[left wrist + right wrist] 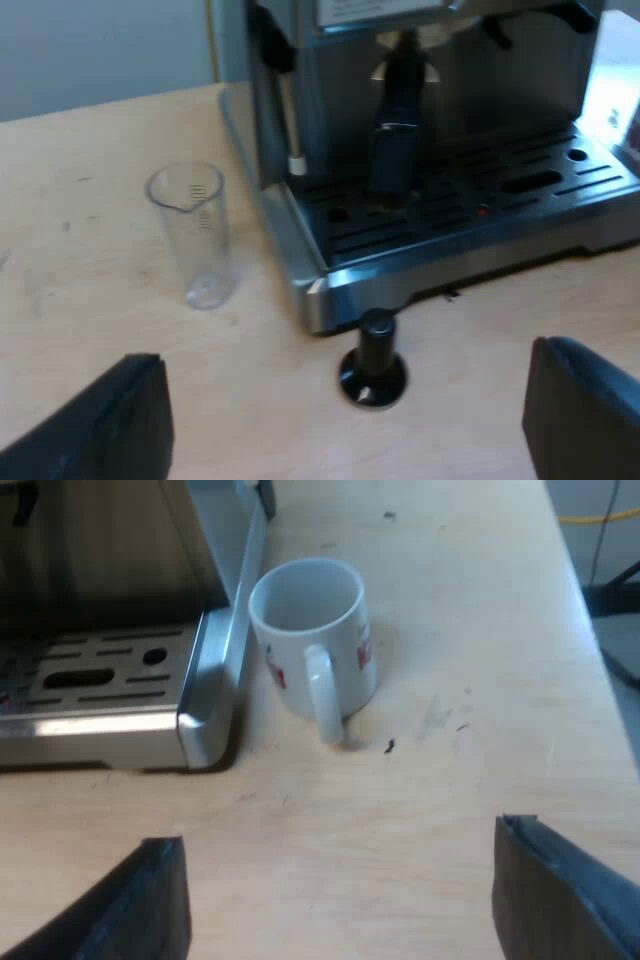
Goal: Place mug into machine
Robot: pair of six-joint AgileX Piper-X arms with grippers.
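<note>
Two released tools, the left tool (343, 408) near the tamper (374, 360) and the right tool (338, 880) short of the upright mug (310, 620), which stands on the desk (450, 630) just beside the drip tray (100, 725), whose raised corner could catch and tip a low-carried mug.

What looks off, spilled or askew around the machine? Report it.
Nothing toppled or spilled: the mug stands upright on the table beside the drip tray, the measuring glass and tamper upright too. Only a few dark specks lie by the mug.
</note>
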